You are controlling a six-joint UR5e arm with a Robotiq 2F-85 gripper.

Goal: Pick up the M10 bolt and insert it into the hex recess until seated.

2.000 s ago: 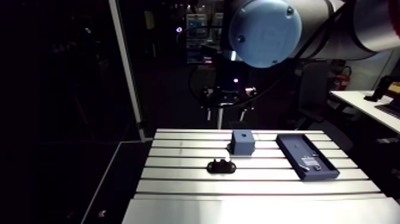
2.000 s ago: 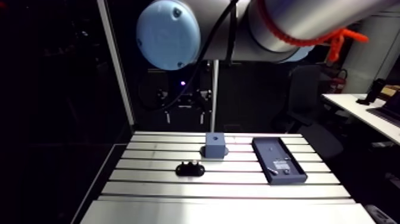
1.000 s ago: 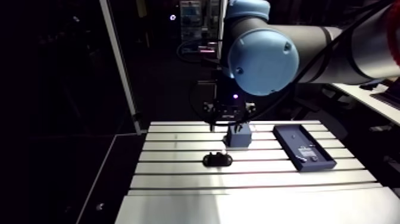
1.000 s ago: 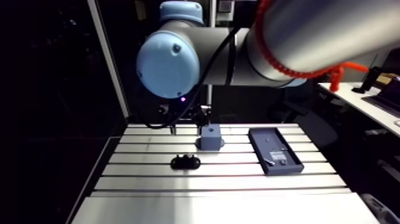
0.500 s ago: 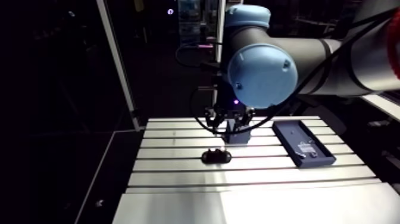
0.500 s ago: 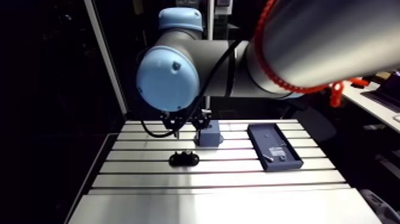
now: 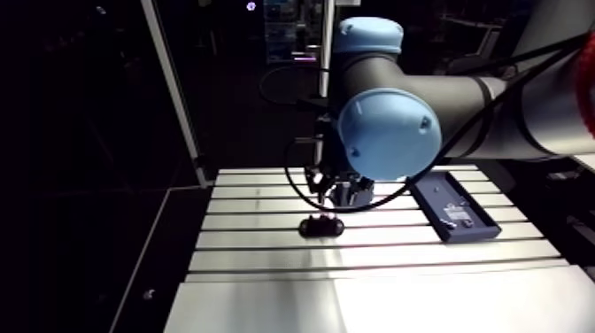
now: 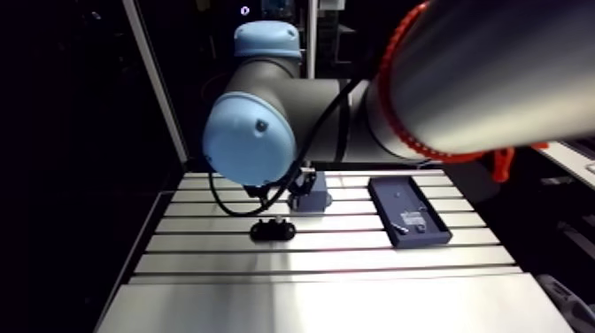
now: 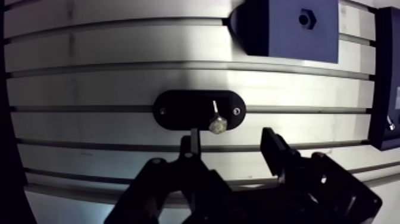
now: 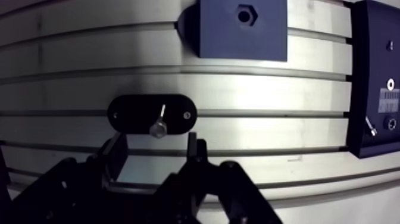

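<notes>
The M10 bolt [image 9: 216,123] rests in a black oval holder [image 9: 178,110] on the slotted table [image 9: 89,83]; its silver hex head is nearest the gripper and its shank points away. My gripper [image 9: 233,146] hangs just short of the holder, open, with nothing between its fingers and the bolt head just ahead of the gap. Beyond the holder stands a blue block [image 10: 243,36] with the hex recess [image 10: 244,15] in its top face. In the arm view the holder [image 8: 273,230] lies in front of the block [image 8: 312,197], which the wrist partly covers.
A dark blue tray [image 10: 372,71] with small parts lies beside the block, to the right in the arm view [image 8: 409,211]. The table's left edge drops to a dark floor. A white post [image 7: 173,89] stands behind the table's left rear corner.
The arm has swung down and forward, shifting the whole arm view. The gripper has moved from behind the blue block to over the near side of the black holder.
</notes>
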